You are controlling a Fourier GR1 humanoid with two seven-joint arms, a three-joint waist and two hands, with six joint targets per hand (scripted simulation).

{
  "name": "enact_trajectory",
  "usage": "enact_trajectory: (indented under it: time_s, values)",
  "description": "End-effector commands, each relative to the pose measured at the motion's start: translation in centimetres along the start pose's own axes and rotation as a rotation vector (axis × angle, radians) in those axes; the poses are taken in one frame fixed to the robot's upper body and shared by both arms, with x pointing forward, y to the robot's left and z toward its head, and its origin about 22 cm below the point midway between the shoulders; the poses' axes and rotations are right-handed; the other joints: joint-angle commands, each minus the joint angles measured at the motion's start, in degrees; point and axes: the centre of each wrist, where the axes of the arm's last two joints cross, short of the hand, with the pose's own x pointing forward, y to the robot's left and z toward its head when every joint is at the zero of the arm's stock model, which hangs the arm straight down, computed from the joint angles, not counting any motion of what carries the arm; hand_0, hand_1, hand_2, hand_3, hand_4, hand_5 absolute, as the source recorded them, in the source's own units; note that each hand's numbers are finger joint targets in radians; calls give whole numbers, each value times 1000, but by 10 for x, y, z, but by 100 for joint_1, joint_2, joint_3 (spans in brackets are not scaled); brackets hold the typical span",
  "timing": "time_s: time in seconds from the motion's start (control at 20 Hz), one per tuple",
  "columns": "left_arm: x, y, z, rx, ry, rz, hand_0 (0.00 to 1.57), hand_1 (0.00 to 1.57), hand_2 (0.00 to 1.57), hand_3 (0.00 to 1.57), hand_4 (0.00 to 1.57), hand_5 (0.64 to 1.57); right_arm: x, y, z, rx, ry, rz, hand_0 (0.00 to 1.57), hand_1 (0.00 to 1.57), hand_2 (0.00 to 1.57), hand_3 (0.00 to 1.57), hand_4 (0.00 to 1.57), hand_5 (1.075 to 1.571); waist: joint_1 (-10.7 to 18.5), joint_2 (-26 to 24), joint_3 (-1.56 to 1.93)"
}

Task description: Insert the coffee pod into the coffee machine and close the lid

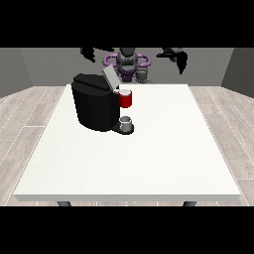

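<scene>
1. Front view, the machine: a black coffee machine [94,106] stands on the white table [163,163] towards its far edge and the far corner at the view's left. Its grey lid [109,78] is tilted up and open. A red thing at the machine [126,98] sits just under the lid, on the side facing the table's middle.

2. Front view, the pod: a small grey thing [126,121] stands on the dark base at the machine's foot, straight below the red thing. I cannot tell whether it is the coffee pod or a cup, so the pod's place cannot be given with certainty. Another grey thing [143,74] shows at the far edge, close before the robot's body; it is also too small to name.

3. Front view, the hands: both are raised above and behind the far edge, well apart from everything on the table. The hand at the view's left [89,52] hangs nearly over the machine and looks the nearer one to the lid. The hand at the view's right [177,57] lies well off towards the far corner at the view's right. Whether either hand's fingers are spread or curled, I cannot tell.

4. Judgement: nothing is held, and the lid is not yet closed; the task seems to be at its start.
</scene>
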Motion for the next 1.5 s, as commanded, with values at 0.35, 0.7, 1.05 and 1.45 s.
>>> enact_trajectory:
  time_s: [0.35, 0.7, 1.05, 1.45]
  values:
    - [14, -12, 24, 44, -66, -23, 0, 0, 0, 0, 0, 1571, 23, -9, -44, 10, -11, -14, 0, 0, 0, 0, 0, 1571, -86, 668, -1]
    - [43, 3, 28, 42, -86, -45, 0, 0, 0, 0, 0, 1571, 3, 5, -53, 27, -2, 0, 0, 0, 0, 0, 0, 1571, 14, 834, -1]
    - [58, -8, 25, 43, -132, -22, 0, 0, 0, 0, 0, 1571, 2, 18, -66, 38, -46, 41, 0, 0, 0, 0, 0, 1571, 11, 1071, 0]
    - [51, 26, 26, 112, -183, -65, 0, 0, 0, 0, 0, 1571, 36, 29, -87, 102, -110, 52, 0, 0, 0, 0, 0, 1571, -194, 1503, -2]
